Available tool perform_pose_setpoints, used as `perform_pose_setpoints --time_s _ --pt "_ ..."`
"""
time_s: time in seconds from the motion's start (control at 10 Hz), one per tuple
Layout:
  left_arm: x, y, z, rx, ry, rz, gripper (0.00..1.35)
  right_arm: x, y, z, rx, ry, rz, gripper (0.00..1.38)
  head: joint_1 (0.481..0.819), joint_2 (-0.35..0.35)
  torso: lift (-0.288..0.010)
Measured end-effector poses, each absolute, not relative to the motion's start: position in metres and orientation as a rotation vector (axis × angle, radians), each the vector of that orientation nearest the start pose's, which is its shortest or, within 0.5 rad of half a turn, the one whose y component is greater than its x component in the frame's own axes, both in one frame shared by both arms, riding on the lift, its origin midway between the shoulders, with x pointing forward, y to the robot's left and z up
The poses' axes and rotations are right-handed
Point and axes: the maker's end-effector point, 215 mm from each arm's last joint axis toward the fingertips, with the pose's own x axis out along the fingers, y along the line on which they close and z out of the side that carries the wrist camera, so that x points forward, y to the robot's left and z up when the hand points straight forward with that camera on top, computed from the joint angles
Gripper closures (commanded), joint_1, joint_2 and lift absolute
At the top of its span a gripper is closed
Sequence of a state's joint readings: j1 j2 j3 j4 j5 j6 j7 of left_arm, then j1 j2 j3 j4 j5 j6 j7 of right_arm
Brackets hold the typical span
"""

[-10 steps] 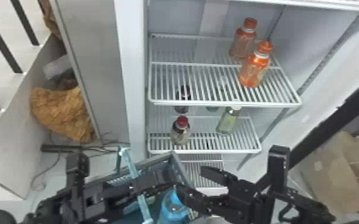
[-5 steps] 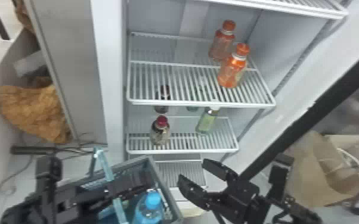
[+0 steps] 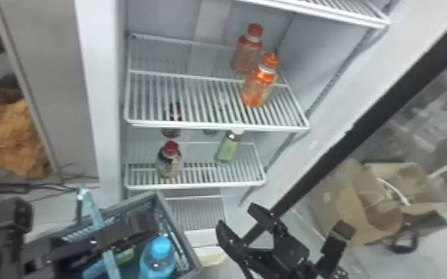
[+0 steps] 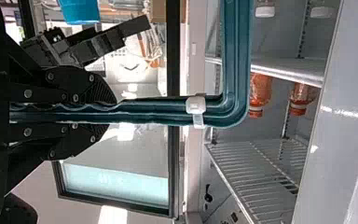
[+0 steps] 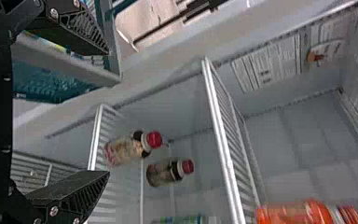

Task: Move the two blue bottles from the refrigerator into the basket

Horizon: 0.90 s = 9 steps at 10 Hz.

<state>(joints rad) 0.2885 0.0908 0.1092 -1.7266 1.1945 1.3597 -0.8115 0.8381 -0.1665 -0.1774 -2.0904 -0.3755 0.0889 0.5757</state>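
Observation:
In the head view my left gripper [image 3: 144, 224] is over the basket [image 3: 175, 224], shut on its teal handle [image 3: 103, 226]. The left wrist view shows this gripper [image 4: 112, 112] clamped on the handle [image 4: 154, 111]. A blue-capped bottle [image 3: 157, 259] stands inside the basket near its right wall; a lighter blue item [image 3: 95, 268] is partly hidden beneath the left arm. My right gripper [image 3: 237, 217] is open and bare, right of the basket and below the shelves. In the right wrist view, nothing is between the fingers of this gripper [image 5: 107, 113].
The refrigerator's wire shelves hold two orange bottles [image 3: 258, 83], red-capped bottles [image 3: 170, 161] and a green one [image 3: 228, 148]. The open door's dark edge [image 3: 319, 163] slants along the right, with a cardboard box [image 3: 352, 204] beyond it.
My right gripper has drawn away from the blue bottle, to the right, leaving it in the basket. Basket and shelves have shifted left in the head view.

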Motion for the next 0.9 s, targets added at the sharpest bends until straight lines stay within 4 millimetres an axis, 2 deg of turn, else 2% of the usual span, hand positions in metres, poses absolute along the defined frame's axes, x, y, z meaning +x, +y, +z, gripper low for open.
perform_pose_setpoints --time_s 0.3,0.6,0.9 --pt "0.274 0.017 -0.351 -1.534 0.831 -1.205 1.20 0.277 -0.250 -0.430 0.190 0.268 0.380 0.15 0.695 -0.350 -0.010" --pt "0.272 0.017 -0.355 -1.528 0.846 -1.200 1.20 0.258 -0.287 -0.406 0.118 0.174 0.287 0.15 0.695 -0.350 -0.010" --pt "0.267 0.016 -0.359 -1.525 0.871 -1.196 1.20 0.243 -0.299 -0.401 0.093 0.174 0.263 0.15 0.695 -0.350 -0.010"
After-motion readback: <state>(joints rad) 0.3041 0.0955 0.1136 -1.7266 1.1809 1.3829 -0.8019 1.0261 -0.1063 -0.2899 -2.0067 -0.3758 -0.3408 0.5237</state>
